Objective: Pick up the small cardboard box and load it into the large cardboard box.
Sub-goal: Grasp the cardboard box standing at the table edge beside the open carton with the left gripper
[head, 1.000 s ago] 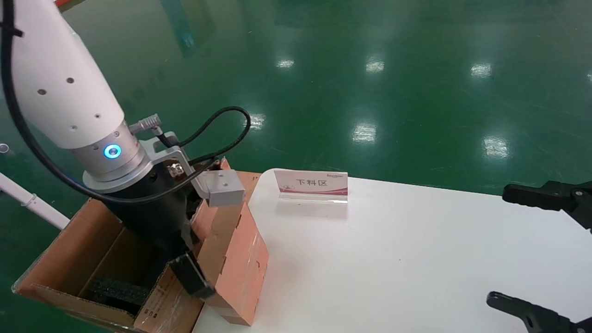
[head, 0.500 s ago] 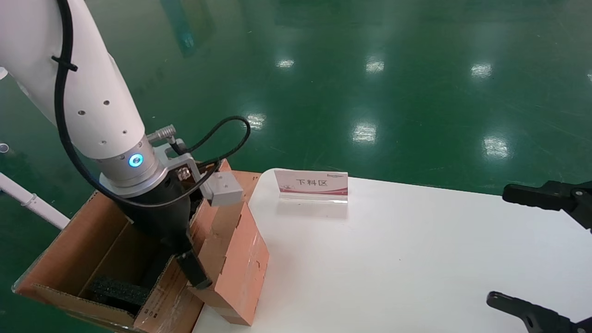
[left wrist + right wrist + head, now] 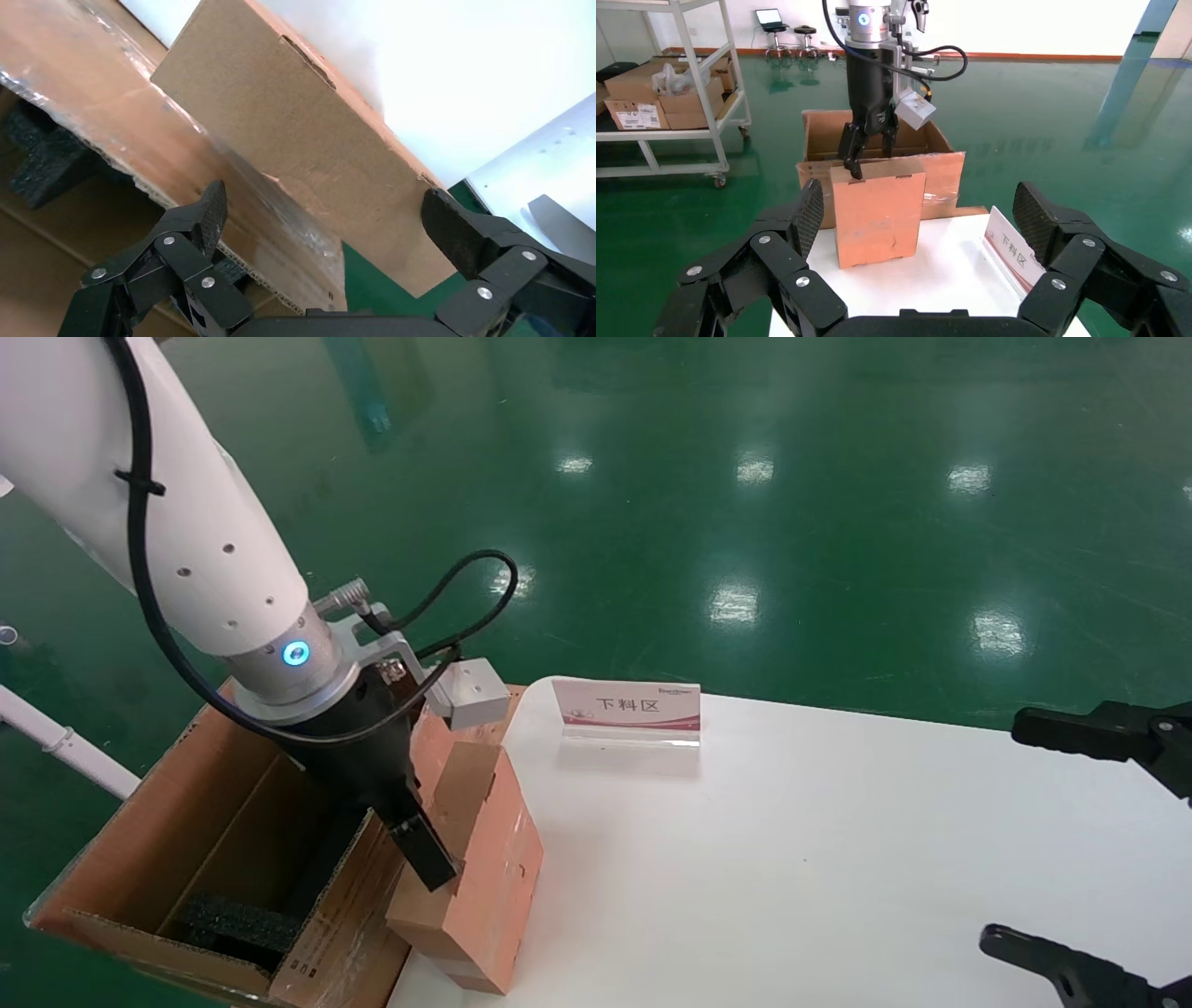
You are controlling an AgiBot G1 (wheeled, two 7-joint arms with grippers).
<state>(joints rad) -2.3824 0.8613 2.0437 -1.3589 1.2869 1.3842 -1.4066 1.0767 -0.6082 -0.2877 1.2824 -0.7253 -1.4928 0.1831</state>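
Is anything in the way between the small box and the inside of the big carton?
Yes: the big carton's taped flap stands up right beside the small box. The left pincer, open at the small box's top, must lift it over. The right pincer waits, open.

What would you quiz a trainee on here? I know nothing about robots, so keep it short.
1. True or false: the small cardboard box already sits inside the large cardboard box.
2. Which claw is at the small cardboard box? A) left claw B) right claw C) both
3. Fill in: the left claw's fingers are ____ (open or shut).
Key: 1 false, it stands on the white table beside the large cardboard box. 2 A; the right claw is parked far off. 3 open.
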